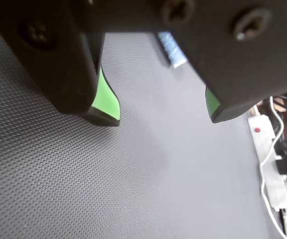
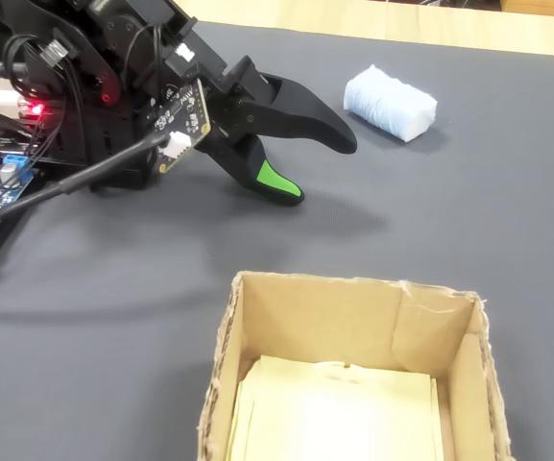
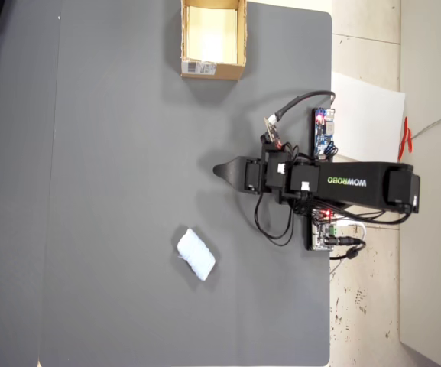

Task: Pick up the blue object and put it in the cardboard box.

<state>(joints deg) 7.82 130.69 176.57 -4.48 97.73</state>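
Observation:
The blue object point(image 2: 390, 103), a very pale blue soft pad, lies on the dark mat at the upper right of the fixed view, a short way beyond my gripper point(image 2: 320, 170). My gripper is open, its green-padded jaws spread and holding nothing. In the wrist view the gripper point(image 1: 162, 117) hovers just above the mat, and a corner of the blue object point(image 1: 172, 50) shows far ahead between the jaws. The cardboard box point(image 2: 353, 288) stands open at the bottom of the fixed view with pale paper inside. From overhead, the box point(image 3: 212, 70) is at the top, the gripper point(image 3: 218, 170) mid-mat, the blue object point(image 3: 196, 254) lower down.
A white power strip point(image 1: 268, 149) with cables lies off the mat's right edge in the wrist view. Controller boards point(image 3: 325, 131) and wires sit beside the arm's base. A white paper sheet point(image 3: 369, 115) lies on the floor past the mat.

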